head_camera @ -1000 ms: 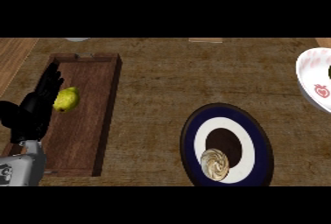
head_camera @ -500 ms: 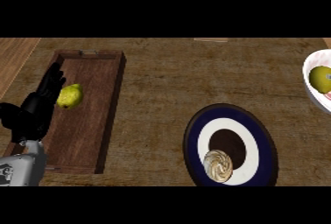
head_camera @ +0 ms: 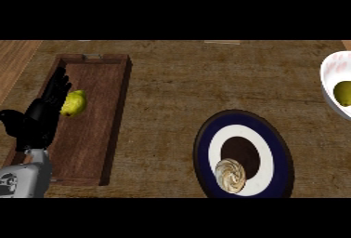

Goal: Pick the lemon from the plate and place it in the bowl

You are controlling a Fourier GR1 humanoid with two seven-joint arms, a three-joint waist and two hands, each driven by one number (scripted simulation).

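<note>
A yellow lemon [head_camera: 74, 103] lies in a long wooden tray [head_camera: 106, 139] at the left of the counter. My left hand [head_camera: 40, 120] is just left of the lemon, over the tray's left side. It is open, with straight fingers [head_camera: 59, 87] pointing away from me alongside the fruit and the thumb out to the left. Whether the fingers touch the lemon, I cannot tell. A white bowl [head_camera: 330, 88] is cut off by the right edge, with a yellow-green round thing [head_camera: 343, 92] inside. My right hand does not show.
A dark blue and white plate [head_camera: 273, 148] sits at the lower middle right, with a round tan swirled item [head_camera: 230, 175] on its near part. Bare wooden counter lies between the tray and the plate.
My left hand's fingers have crept slightly farther along the lemon's left side. The view shifted a little, and the yellow-green thing in the bowl itself moved into sight.
</note>
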